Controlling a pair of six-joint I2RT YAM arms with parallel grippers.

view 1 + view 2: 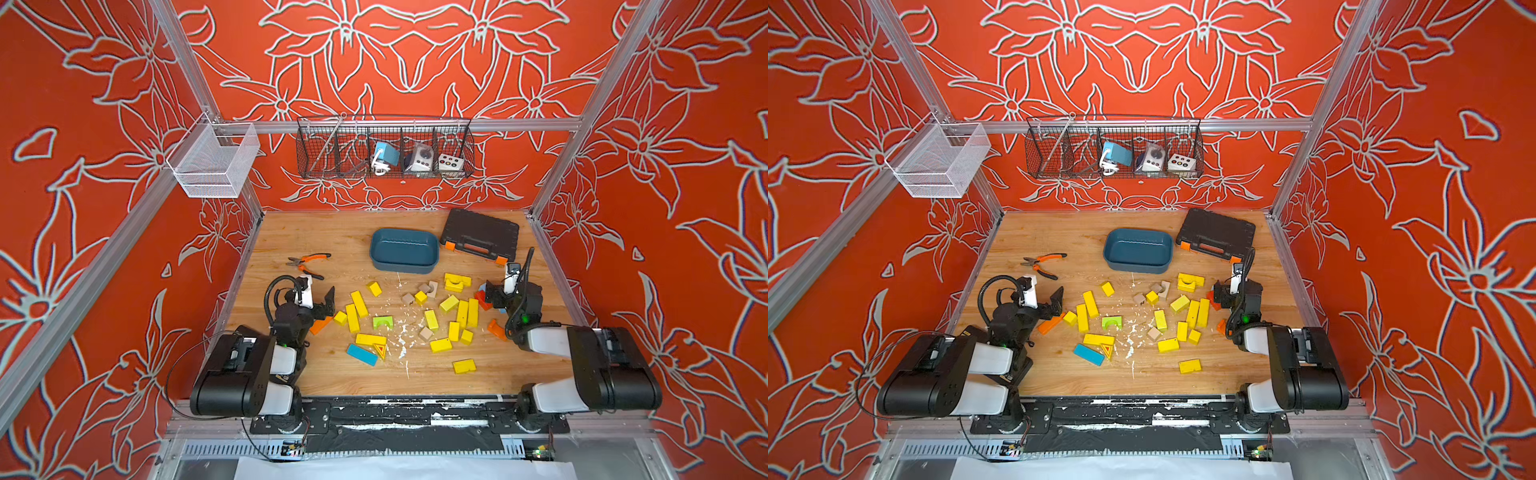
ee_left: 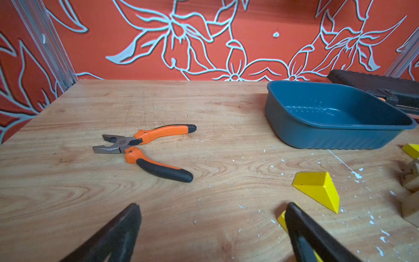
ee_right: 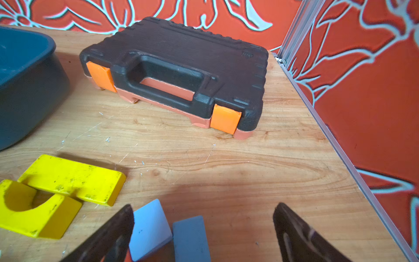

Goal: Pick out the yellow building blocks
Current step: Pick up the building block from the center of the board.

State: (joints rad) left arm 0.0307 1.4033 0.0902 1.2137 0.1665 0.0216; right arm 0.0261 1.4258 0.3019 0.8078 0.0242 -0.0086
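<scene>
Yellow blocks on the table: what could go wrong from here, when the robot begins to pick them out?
1. The lime-green arch lies among the yellow blocks and could be taken by mistake.
2. Two long yellow bars lie side by side, seemingly touching; a finger may find no gap, or both may lift.
3. The open right end effector has grey-blue blocks between its fingers; closing here would likely grab a wrong colour.
</scene>
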